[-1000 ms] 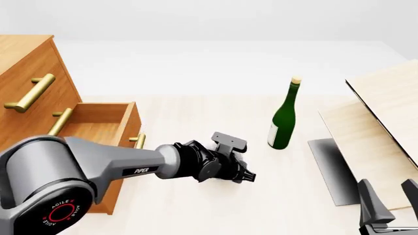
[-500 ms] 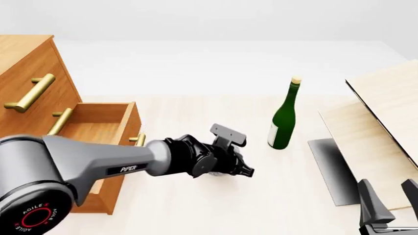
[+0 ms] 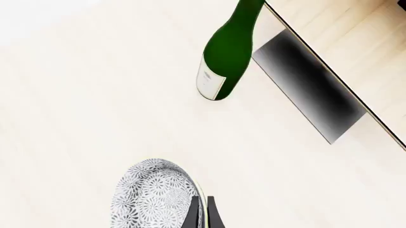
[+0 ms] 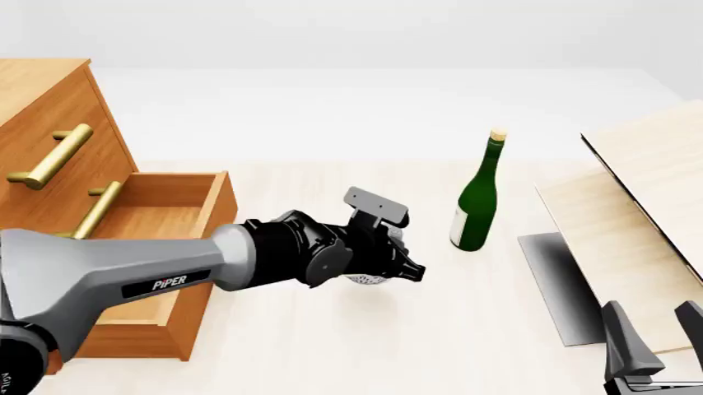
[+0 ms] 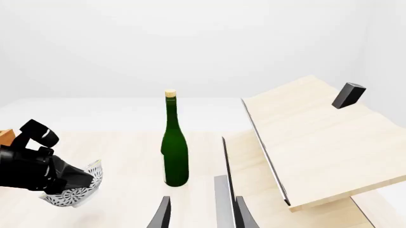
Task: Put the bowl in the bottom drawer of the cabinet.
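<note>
On the pale table (image 4: 329,346), the "PIPER"-marked left arm's jaws (image 4: 409,270) pinch the bowl (image 5: 75,187); right jaws (image 5: 201,213) spread.

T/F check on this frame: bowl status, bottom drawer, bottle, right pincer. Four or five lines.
1. The left pincer grips the bowl by its rim, clear of the table. True.
2. The bottom drawer is shut. False: it is pulled out and open.
3. The bowl lies inside the drawer. False: it hangs at the left pincer, beside the drawer.
4. The green bottle stands upright. True.
5. The right pincer holds the bottle. False: it is open and holds nothing.
</note>
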